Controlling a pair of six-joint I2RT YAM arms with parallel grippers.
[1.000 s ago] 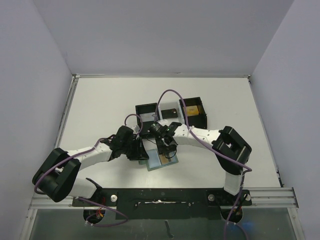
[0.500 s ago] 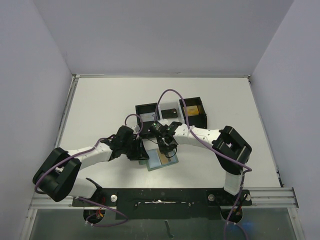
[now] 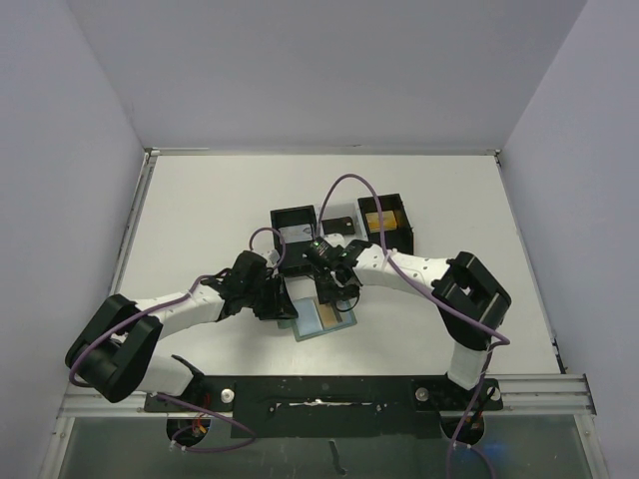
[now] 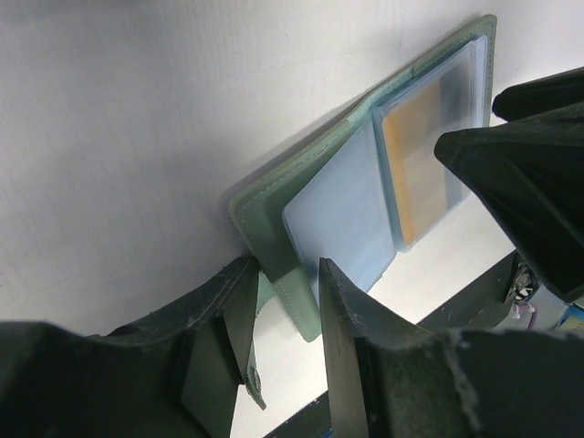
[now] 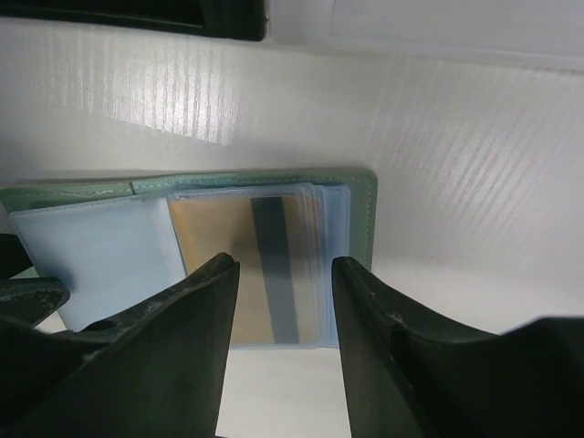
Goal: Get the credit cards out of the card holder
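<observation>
Straddling open card holder [image 5: 360, 196], right fingers [image 5: 196, 319] parted, empty.

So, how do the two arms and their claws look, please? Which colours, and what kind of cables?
Both arms have white link shells with bulky black joint housings. A thin purple cable loops along each arm. The left claw and the right claw have dark, nearly black, wedge-shaped fingers with a rough matte surface. A small green light shows near the right wrist. No markings are readable.
</observation>
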